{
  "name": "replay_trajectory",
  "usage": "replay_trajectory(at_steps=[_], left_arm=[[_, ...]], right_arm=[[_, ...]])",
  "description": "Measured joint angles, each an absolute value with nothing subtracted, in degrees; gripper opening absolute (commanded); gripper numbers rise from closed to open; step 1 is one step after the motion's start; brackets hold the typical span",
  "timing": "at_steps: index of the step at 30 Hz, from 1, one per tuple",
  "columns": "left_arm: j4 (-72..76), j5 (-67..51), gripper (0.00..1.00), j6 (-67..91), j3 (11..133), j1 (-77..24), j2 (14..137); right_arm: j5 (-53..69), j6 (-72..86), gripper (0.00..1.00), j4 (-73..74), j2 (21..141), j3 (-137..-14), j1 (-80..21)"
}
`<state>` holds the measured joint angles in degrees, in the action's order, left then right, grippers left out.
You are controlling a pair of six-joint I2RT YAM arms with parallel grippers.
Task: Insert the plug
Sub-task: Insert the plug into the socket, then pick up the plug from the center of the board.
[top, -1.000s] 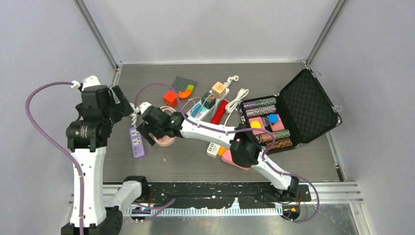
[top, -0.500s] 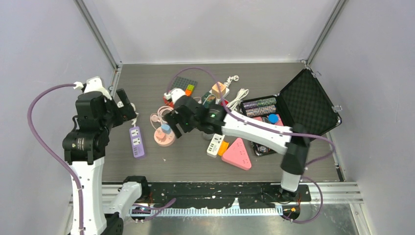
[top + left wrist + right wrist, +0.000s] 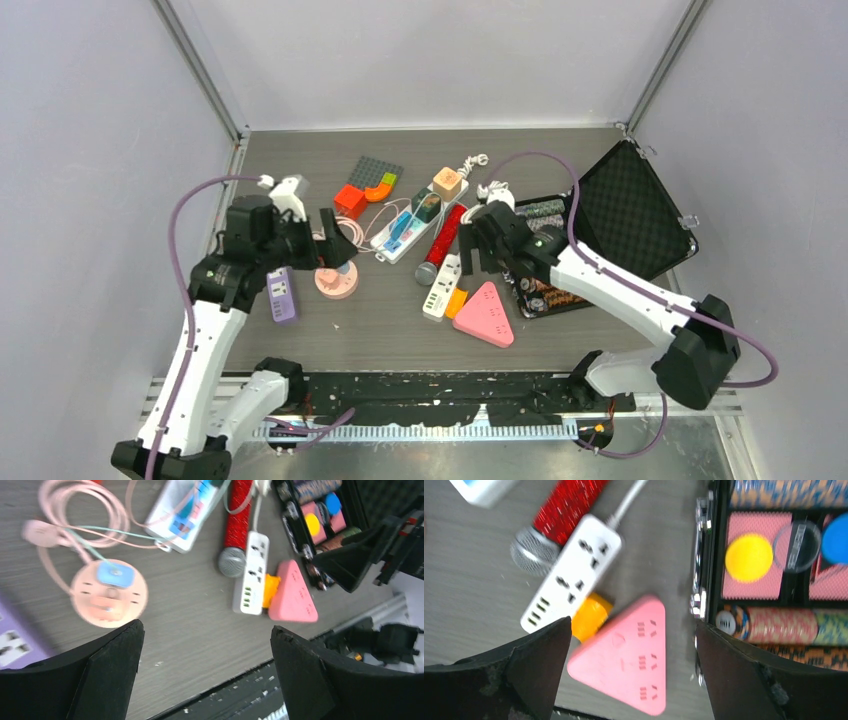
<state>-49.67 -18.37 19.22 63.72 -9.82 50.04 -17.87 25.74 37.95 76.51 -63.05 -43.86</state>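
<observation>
Blue plug [image 3: 115, 574] sits in the round pink socket hub [image 3: 100, 611], left of frame; hence, probably, left pincer [image 3: 205, 630] and right pincer [image 3: 631, 625] gape empty

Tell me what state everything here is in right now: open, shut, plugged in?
Left gripper: open, holding nothing.
Right gripper: open, holding nothing.
Black case: lid open.
Round pink power strip: blue plug sits in it.
White power strip: top sockets empty.
Pink triangular power strip: sockets empty.
</observation>
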Motion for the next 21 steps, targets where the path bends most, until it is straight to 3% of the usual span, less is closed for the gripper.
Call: replay_trajectory(at_steps=[10, 21], left_arm=[[-30.0, -14.7, 1.0, 35.1, 46.2, -29.2, 50.3], [-14.6, 2.2, 1.0, 51.4, 45.1, -51.0, 68.8]], right_arm=[[-14.7, 33.3, 0.92, 40.9, 65.7, -50.4, -37.6], [-13.2, 39.5, 0.9, 42.9, 61.2, -43.1, -34.5]])
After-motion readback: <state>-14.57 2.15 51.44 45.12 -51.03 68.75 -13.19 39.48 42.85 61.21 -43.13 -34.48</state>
